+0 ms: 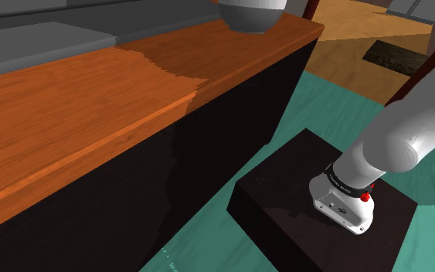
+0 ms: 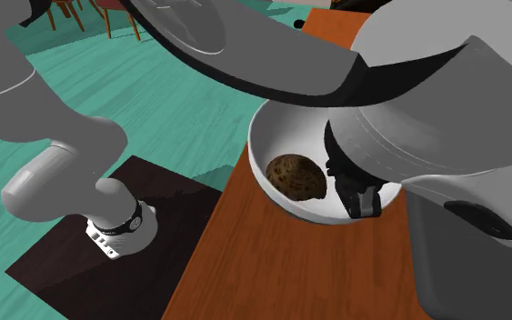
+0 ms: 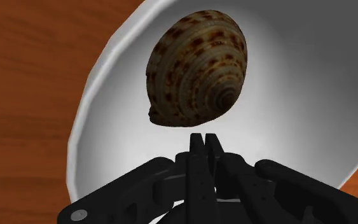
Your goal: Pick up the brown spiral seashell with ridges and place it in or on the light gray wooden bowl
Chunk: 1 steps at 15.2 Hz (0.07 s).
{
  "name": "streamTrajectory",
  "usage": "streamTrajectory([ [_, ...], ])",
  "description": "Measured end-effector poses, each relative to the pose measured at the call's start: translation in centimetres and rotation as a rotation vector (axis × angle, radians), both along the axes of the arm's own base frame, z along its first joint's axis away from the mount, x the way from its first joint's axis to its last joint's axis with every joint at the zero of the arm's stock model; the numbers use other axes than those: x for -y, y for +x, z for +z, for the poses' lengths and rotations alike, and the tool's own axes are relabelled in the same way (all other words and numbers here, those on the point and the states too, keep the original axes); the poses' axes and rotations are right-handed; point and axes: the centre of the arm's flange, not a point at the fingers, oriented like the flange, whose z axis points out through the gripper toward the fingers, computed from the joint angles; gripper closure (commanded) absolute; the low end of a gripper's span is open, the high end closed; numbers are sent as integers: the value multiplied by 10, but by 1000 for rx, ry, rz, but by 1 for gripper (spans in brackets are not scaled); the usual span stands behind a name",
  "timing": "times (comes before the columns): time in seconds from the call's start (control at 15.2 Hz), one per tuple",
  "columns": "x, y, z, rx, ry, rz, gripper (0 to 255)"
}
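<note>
End effector (image 3: 206,139) fingers meet, empty; spiral seashell (image 3: 196,67) lies in the white bowl (image 3: 311,76), so we should lift straight clear.

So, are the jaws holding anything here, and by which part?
Nothing is held: the jaws meet empty, and the seashell lies apart from them in the bowl.
</note>
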Motion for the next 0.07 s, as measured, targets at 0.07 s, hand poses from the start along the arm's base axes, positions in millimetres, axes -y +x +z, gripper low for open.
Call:
streamTrajectory([
  [0.07,0,-1,0,0,0,0,255],
])
